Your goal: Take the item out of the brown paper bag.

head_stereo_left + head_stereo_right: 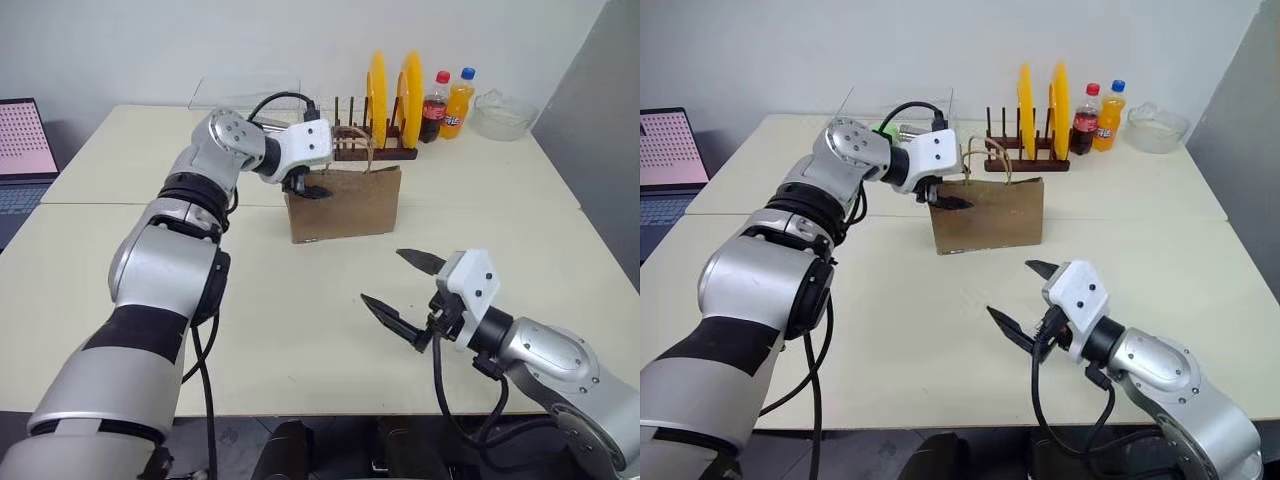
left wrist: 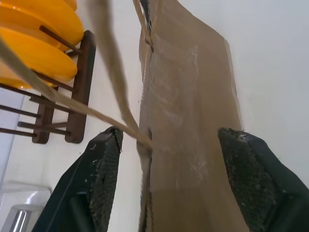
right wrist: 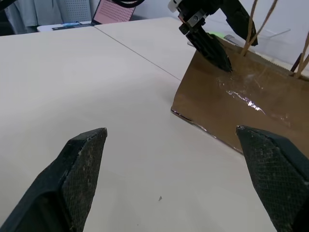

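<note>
Two cream tables (image 1: 300, 330) pushed edge to edge, seam running across behind the brown paper bag (image 1: 345, 205). Standing upright just in front of that seam, bag's twisted-paper handles (image 1: 358, 148) rising from its top edge, wooden plate rack (image 1: 375, 148) close behind with two yellow plates (image 1: 395, 98) on edge. Beside the rack, two drink bottles (image 1: 1098, 116), then a glass bowl (image 1: 1157, 126) toward the far corner. At the far left, an open laptop (image 1: 25, 150). Left gripper (image 1: 308, 186) at the bag's upper left corner, fingers (image 2: 104, 169) spread apart astride the whole bag's top edge, one handle strand crossing beside one pad, nothing clamped. Right gripper (image 1: 404, 294) well above bare tabletop, well apart from the bag, fingers splayed wide and empty. Item hidden from sight; cannot tell where it lies.
</note>
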Action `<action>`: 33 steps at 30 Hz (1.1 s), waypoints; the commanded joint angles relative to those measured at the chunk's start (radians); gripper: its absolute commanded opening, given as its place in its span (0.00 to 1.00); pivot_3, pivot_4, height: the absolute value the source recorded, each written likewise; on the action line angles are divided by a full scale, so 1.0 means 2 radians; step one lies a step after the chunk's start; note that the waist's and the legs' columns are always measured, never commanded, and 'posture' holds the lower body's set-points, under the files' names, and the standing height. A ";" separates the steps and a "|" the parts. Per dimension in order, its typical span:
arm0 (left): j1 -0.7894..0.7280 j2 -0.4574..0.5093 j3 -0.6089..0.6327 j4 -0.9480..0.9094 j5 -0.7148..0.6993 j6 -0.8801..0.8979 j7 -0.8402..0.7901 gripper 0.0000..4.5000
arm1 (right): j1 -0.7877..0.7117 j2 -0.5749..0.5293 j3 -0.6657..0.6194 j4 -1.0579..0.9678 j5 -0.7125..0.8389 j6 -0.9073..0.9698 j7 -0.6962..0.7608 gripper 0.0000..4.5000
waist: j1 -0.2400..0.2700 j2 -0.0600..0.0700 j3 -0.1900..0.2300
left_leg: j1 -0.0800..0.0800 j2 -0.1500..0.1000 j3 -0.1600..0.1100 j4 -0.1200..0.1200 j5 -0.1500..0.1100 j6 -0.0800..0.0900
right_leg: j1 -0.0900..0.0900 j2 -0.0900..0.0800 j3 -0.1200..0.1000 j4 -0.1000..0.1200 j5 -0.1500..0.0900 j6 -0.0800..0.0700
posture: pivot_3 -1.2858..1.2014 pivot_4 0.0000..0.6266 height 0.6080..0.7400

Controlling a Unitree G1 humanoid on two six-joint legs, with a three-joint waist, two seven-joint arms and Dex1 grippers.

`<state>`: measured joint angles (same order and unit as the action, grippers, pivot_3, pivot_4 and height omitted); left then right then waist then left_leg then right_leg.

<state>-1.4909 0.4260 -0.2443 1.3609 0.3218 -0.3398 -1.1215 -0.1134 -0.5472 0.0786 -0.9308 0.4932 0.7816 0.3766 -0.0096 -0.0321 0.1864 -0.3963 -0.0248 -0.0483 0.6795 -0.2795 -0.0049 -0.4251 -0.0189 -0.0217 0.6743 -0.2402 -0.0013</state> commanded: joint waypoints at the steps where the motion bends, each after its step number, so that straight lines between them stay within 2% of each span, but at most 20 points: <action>1: -0.007 0.026 0.026 -0.012 -0.019 -0.004 -0.021 0.70 | -0.019 -0.006 -0.001 0.006 0.001 0.002 0.006 1.00 | -0.001 0.000 0.000 | 0.000 0.000 0.000 0.000 0.000 0.000 | 0.000 0.000 0.000 0.000 0.000 0.000 | 0.52 0.24 1.00; 8: 0.003 0.062 0.088 -0.030 -0.081 0.034 -0.084 0.70 | -0.060 -0.018 -0.004 0.047 0.007 -0.004 0.040 1.00 | -0.002 0.000 0.000 | 0.000 0.000 0.000 0.000 0.000 0.000 | 0.000 0.000 0.000 0.000 0.000 0.000 | 0.52 0.24 1.00; 12: 0.039 0.099 0.113 -0.079 -0.117 0.042 -0.124 0.70 | -0.082 -0.029 -0.001 0.098 -0.025 -0.058 0.072 1.00 | -0.006 0.000 0.000 | 0.001 0.000 0.000 0.000 0.000 0.000 | 0.000 0.000 0.000 0.001 0.000 0.000 | 0.52 0.24 1.00; 15: 0.097 0.121 0.136 -0.176 -0.160 0.085 -0.147 0.70 | -0.109 -0.037 -0.006 0.152 -0.040 -0.088 0.096 1.00 | -0.010 0.000 0.000 | 0.001 0.000 0.000 0.000 0.000 0.000 | 0.000 0.000 0.001 0.002 0.000 0.000 | 0.52 0.24 1.00; 17: 0.183 0.137 0.157 -0.324 -0.201 0.152 -0.143 0.70 | -0.143 -0.044 -0.006 0.204 -0.060 -0.112 0.107 1.00 | -0.012 0.000 0.000 | 0.002 0.000 0.001 0.000 0.000 0.000 | 0.000 0.000 0.002 0.002 0.000 -0.001 | 0.52 0.24 1.00; 20: 0.336 0.146 0.199 -0.576 -0.261 0.287 -0.089 0.71 | -0.201 -0.045 -0.004 0.285 -0.088 -0.154 0.124 0.86 | -0.015 0.001 0.000 | 0.003 0.000 0.002 0.000 0.000 0.000 | 0.000 0.000 0.004 0.003 0.001 -0.003 | 0.52 0.24 1.00; 22: 0.450 0.135 0.232 -0.743 -0.300 0.380 -0.029 0.71 | -0.256 -0.043 0.005 0.357 -0.112 -0.181 0.134 0.71 | -0.016 0.001 0.000 | 0.003 0.000 0.002 0.000 0.000 0.000 | 0.000 0.000 0.004 0.003 0.001 -0.003 | 0.52 0.24 1.00; 25: 0.563 0.099 0.258 -0.918 -0.339 0.474 0.065 0.71 | -0.333 -0.032 0.023 0.463 -0.146 -0.222 0.151 0.47 | -0.011 0.001 0.000 | 0.003 0.000 0.002 0.000 0.000 0.000 | 0.000 0.000 0.004 0.002 0.002 -0.003 | 0.52 0.24 1.00; 26: 0.595 0.079 0.262 -0.966 -0.345 0.496 0.101 0.71 | -0.364 -0.025 0.030 0.506 -0.160 -0.240 0.156 0.42 | -0.010 0.001 0.000 | 0.003 0.000 0.002 0.000 0.000 0.000 | 0.000 0.000 0.004 0.002 0.002 -0.003 | 0.52 0.24 1.00; 27: 0.615 0.067 0.264 -0.999 -0.351 0.514 0.128 0.71 | -0.386 -0.019 0.035 0.539 -0.171 -0.255 0.160 0.31 | -0.008 0.001 0.000 | 0.004 0.000 0.002 0.000 0.000 0.000 | 0.000 0.000 0.004 0.003 0.002 -0.003 | 0.52 0.24 1.00; 29: 0.638 0.047 0.265 -1.042 -0.363 0.542 0.170 0.71 | -0.418 -0.009 0.039 0.594 -0.185 -0.282 0.167 0.16 | -0.003 0.001 0.000 | 0.006 0.000 0.002 0.000 0.000 0.000 | 0.002 0.000 0.004 0.002 0.002 -0.003 | 0.52 0.24 1.00; 31: 0.673 0.019 0.265 -1.097 -0.374 0.565 0.219 0.71 | -0.480 0.007 0.053 0.696 -0.217 -0.332 0.167 0.01 | -0.003 0.001 0.000 | 0.007 0.000 0.002 0.000 0.000 0.000 | 0.003 0.000 0.004 0.002 0.002 -0.003 | 0.52 0.24 1.00; 33: 0.692 0.007 0.264 -1.129 -0.383 0.580 0.250 0.71 | -0.534 0.023 0.065 0.794 -0.244 -0.378 0.165 0.01 | -0.004 0.001 0.000 | 0.007 0.000 0.004 0.000 0.000 0.000 | 0.003 0.000 0.006 0.002 0.002 -0.003 | 0.52 0.24 1.00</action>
<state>-0.1109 0.4434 0.2737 -0.8241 -0.4213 0.8000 -0.6780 -1.1126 -0.5090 0.2083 0.5575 0.0485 0.1090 0.7105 -0.0182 -0.0306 0.1864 -0.3816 -0.0247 -0.0410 0.6787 -0.2793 -0.0056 -0.4190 -0.0189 -0.0104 0.6792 -0.2370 -0.0080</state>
